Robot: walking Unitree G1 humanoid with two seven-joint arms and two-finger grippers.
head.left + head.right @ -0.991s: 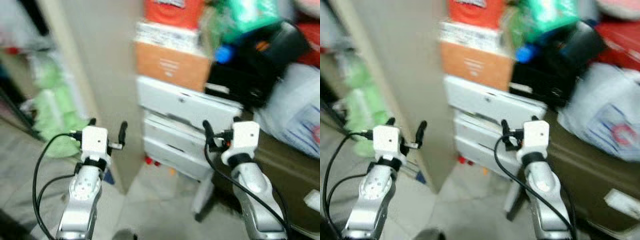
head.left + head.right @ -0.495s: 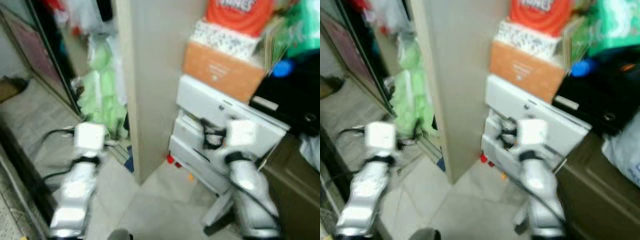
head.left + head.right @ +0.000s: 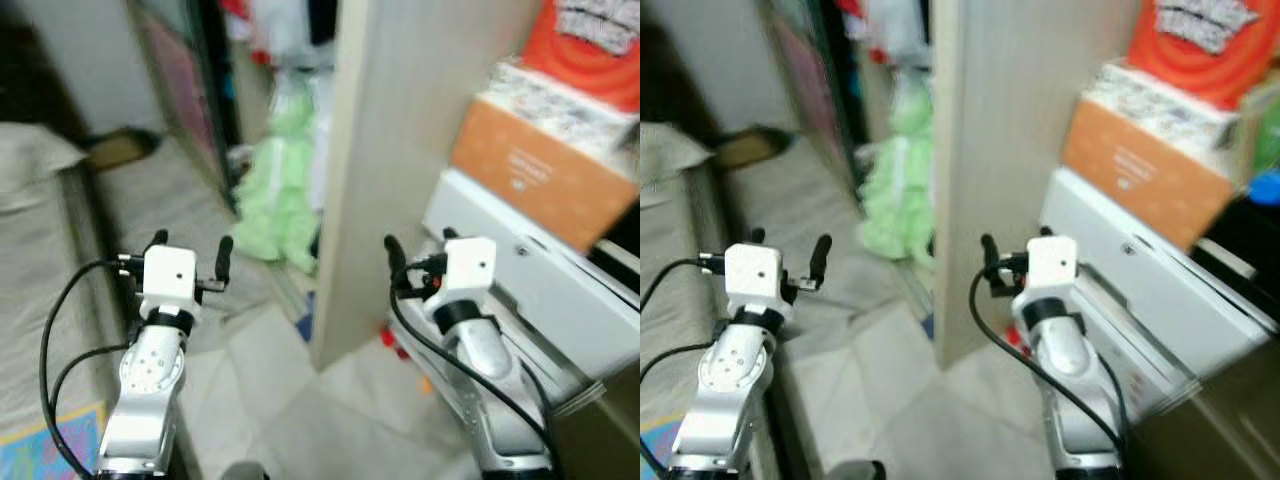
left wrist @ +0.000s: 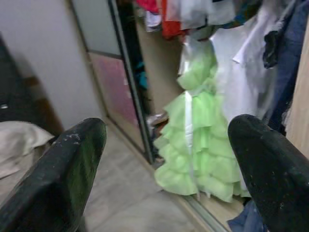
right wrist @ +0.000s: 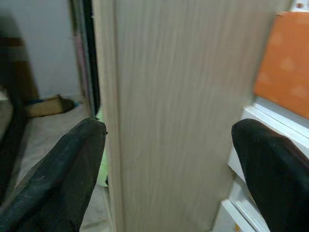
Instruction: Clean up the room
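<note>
A light green ruffled dress [image 3: 272, 185] hangs low in an open wardrobe, its hem on the floor; in the left wrist view the dress [image 4: 198, 145] lies straight ahead. My left gripper [image 3: 190, 245] is held up at chest height, open and empty, well short of the dress. At the same height, my right gripper [image 3: 418, 242] is open and empty in front of a pale wooden wardrobe panel [image 3: 385, 150]. The right wrist view shows that panel [image 5: 178, 96] close ahead between the fingers.
White drawers [image 3: 540, 290] stand at the right with an orange box [image 3: 530, 175] and a red pack [image 3: 595, 40] stacked on top. A grey bed [image 3: 45, 300] runs along the left. Clothes [image 4: 241, 29] hang in the wardrobe behind a dark sliding-door frame [image 3: 215, 90]. Pale tiled floor [image 3: 300, 410] lies below.
The whole view has swung left: the drawers and boxes slid to the right, and the bed came into view. Both arms keep the same raised pose.
</note>
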